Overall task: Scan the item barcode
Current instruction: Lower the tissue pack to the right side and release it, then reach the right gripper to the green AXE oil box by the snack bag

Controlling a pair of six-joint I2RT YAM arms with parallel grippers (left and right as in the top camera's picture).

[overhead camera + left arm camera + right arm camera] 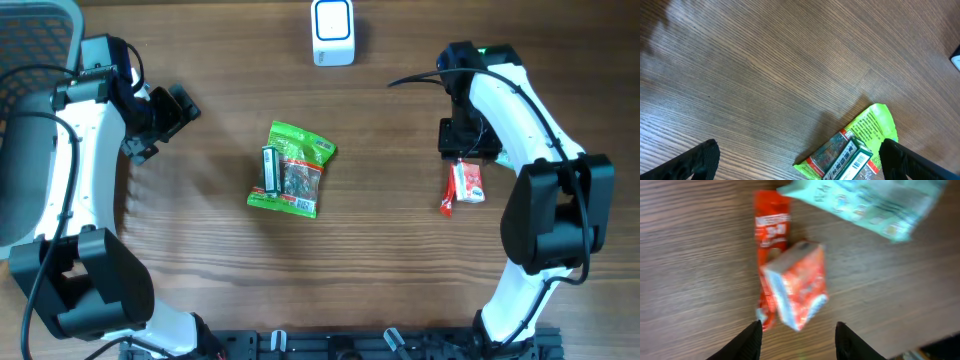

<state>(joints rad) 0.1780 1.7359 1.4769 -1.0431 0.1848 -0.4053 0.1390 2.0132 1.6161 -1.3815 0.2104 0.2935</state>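
Apparently mid-task: right hand (797,330), fingers apart, grips nothing, w/ blurred red box (795,290) just beyond on counter (400,280), well apart from scanner (332,32); left hand (799,150) wide open, empty; green pouch (290,170) prob. unscanned.

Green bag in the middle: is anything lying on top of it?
A slim box with a barcode lies on top, along one edge of the green bag. The part of the bag beneath the box is covered, so what is printed there cannot be seen.
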